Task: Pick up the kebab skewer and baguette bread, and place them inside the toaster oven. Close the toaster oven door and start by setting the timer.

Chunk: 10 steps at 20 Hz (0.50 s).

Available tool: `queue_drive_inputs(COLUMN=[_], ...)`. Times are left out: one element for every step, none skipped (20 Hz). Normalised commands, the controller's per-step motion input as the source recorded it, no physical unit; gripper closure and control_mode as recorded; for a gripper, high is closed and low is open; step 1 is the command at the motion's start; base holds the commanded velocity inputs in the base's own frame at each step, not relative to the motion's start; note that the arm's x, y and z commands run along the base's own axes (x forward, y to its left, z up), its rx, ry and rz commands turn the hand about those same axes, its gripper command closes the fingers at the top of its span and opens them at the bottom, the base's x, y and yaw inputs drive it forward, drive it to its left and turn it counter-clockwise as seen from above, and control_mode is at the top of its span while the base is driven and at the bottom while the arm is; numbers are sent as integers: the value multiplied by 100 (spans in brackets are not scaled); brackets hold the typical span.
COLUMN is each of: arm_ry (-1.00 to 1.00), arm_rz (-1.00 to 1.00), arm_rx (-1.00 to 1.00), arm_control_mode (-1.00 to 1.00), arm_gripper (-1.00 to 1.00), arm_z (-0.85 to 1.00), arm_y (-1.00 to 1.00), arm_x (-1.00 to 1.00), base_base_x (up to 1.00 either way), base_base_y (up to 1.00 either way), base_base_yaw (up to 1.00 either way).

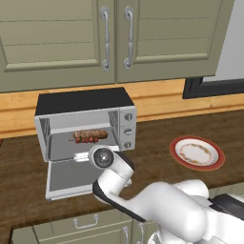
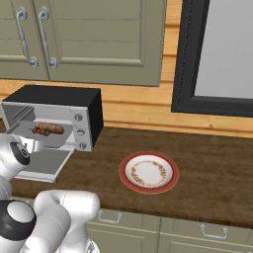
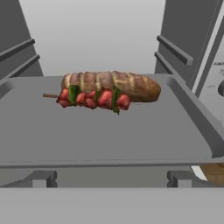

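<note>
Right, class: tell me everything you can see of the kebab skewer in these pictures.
The kebab skewer is a thin brown stick threaded with red meat chunks and a few green pieces, its bare tip poking out at one end. It lies flat on the grey tray inside the toaster oven, directly in front of the baguette bread and parallel to it, seemingly touching the loaf. Nothing grips it. The toaster oven door hangs open below it.
</note>
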Motion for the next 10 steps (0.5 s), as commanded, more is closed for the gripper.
queue_drive_inputs(arm_ry=[0,0,0,0,0,0,0,0,0,0], arm_rz=[0,0,0,0,0,0,0,0,0,0], arm_rx=[0,0,0,0,0,0,0,0,0,0], arm_control_mode=[-100,-100,-100,-100,-100,-100,-100,-100,-100,-100], arm_gripper=[-100,-100,-100,-100,-100,-100,-100,-100,-100,-100], arm_z=[0,0,0,0,-14,-19,-19,-16,-14,-13], arm_y=[0,0,0,0,0,0,0,0,0,0], arm_x=[0,0,0,0,0,0,0,0,0,0], base_base_x=[0,0,0,0,0,0,0,0,0,0], base_base_y=[0,0,0,0,0,0,0,0,0,0], base_base_yaw=[0,0,0,0,0,0,0,0,0,0])
